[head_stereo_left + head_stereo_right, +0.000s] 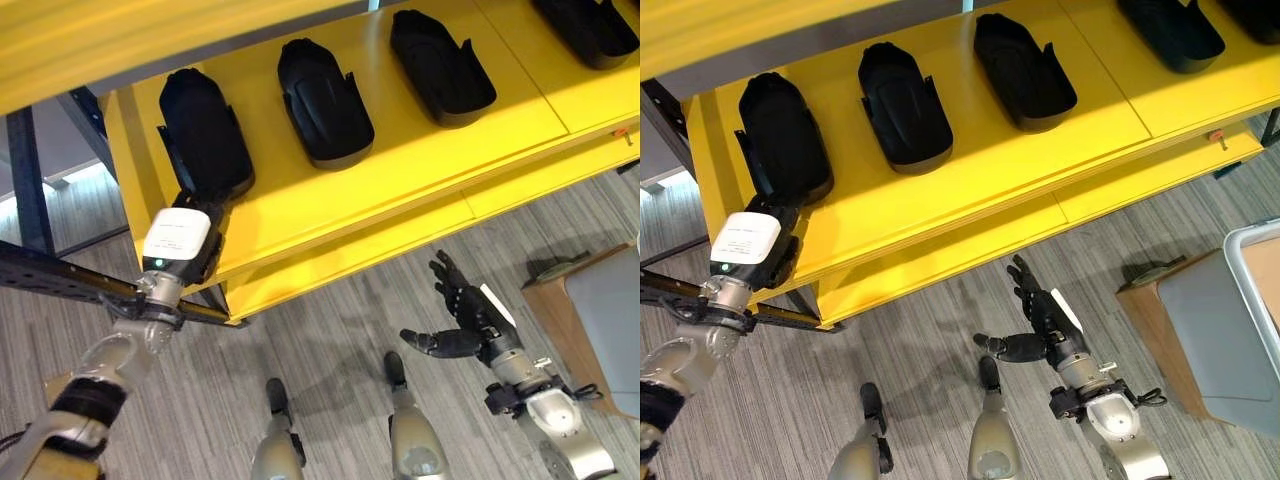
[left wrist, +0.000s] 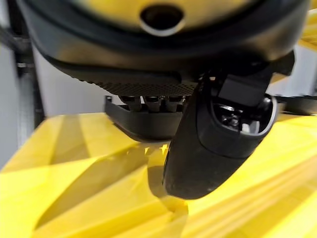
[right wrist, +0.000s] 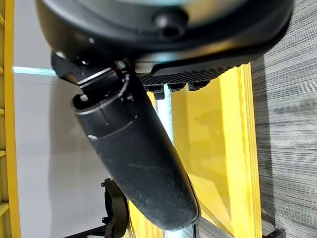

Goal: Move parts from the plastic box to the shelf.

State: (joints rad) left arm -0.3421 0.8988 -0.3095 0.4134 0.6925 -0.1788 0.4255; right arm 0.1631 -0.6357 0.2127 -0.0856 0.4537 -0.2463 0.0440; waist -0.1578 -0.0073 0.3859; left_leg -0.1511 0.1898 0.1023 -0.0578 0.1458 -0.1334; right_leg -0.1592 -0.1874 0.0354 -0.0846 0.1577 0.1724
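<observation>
Left hand (image 1: 185, 255): at the 9 o'clock end of the yellow shelf (image 1: 400, 170), against the nearest black part (image 1: 205, 135); fingers spread. Right hand (image 1: 462, 318): 5 o'clock, fingers spread, empty. Parts: matte moulded oblong shells, rowed on the smooth shelf.

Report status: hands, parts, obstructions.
Left hand at leftmost black part on yellow shelf, fingers spread. Right hand open, empty, over floor. No obstruction visible.
</observation>
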